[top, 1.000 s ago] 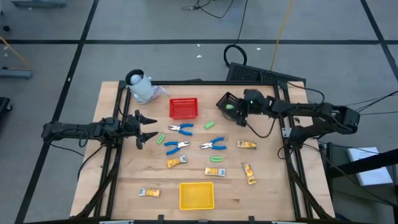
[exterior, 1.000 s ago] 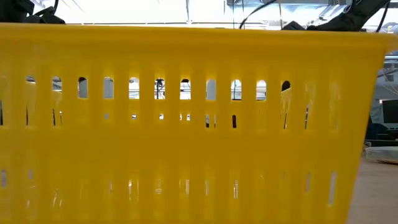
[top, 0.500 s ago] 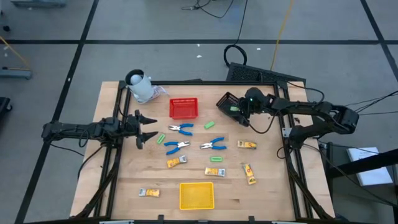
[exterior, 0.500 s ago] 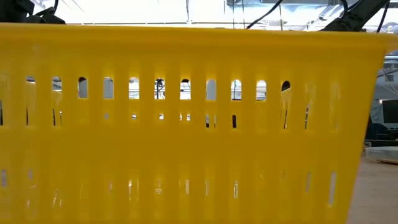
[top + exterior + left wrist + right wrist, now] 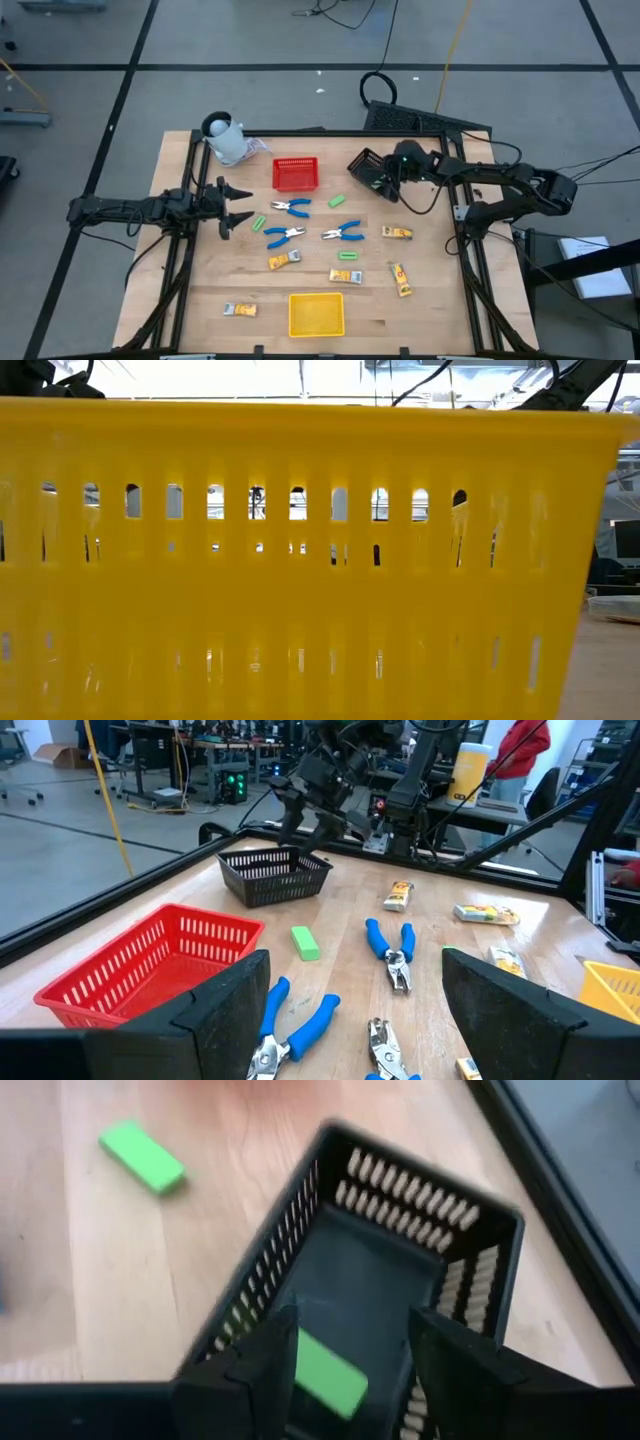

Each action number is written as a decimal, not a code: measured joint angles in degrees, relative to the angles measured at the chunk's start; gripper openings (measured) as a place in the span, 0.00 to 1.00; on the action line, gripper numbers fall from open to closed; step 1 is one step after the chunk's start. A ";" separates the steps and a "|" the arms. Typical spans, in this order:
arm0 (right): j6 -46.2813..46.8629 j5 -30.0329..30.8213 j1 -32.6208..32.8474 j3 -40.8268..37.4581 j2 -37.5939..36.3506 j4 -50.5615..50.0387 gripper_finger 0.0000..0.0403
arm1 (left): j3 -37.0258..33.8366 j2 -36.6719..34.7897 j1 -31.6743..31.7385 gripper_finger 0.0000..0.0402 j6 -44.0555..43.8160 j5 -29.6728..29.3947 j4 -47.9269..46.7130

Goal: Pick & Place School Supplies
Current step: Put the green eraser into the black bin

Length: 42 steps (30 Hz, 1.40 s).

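A drop-off is in hand. The right gripper [image 5: 385,180] is held over the black basket [image 5: 366,168] at the far right of the table, its jaws parted, and a green block [image 5: 330,1373] is seen between and below the fingers, inside the basket — released, by the look of it, though whether it has settled on the floor of the basket cannot be told. The left gripper [image 5: 236,207] waits at the left edge of the table with its fingers spread and nothing between them.

The remaining supplies lie loose on the wood: three blue-handled tools [image 5: 290,208] in the middle, green blocks such as the one [image 5: 336,201] just right of the red basket [image 5: 295,174], and yellow packets [image 5: 397,232] scattered toward the near side.

Next, a lift clear of the black basket's rim is judged to be needed, then a reach to the nearest loose piece.

The low view is filled almost wholly by the wall of the yellow tray [image 5: 300,560] — little of the table shows there. The block in the basket is barely made out from above.
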 joint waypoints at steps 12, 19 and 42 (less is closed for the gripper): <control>3.63 -4.96 12.31 -0.01 0.09 18.63 0.42 | 0.00 0.00 0.00 0.74 -0.02 -0.02 0.55; 7.93 -4.85 18.33 0.04 5.34 25.90 0.42 | 0.00 0.02 0.00 0.74 0.05 -0.02 2.76; -2.94 -1.71 19.24 26.90 28.56 -6.91 0.42 | 0.00 0.82 -0.02 0.74 -0.08 0.36 2.02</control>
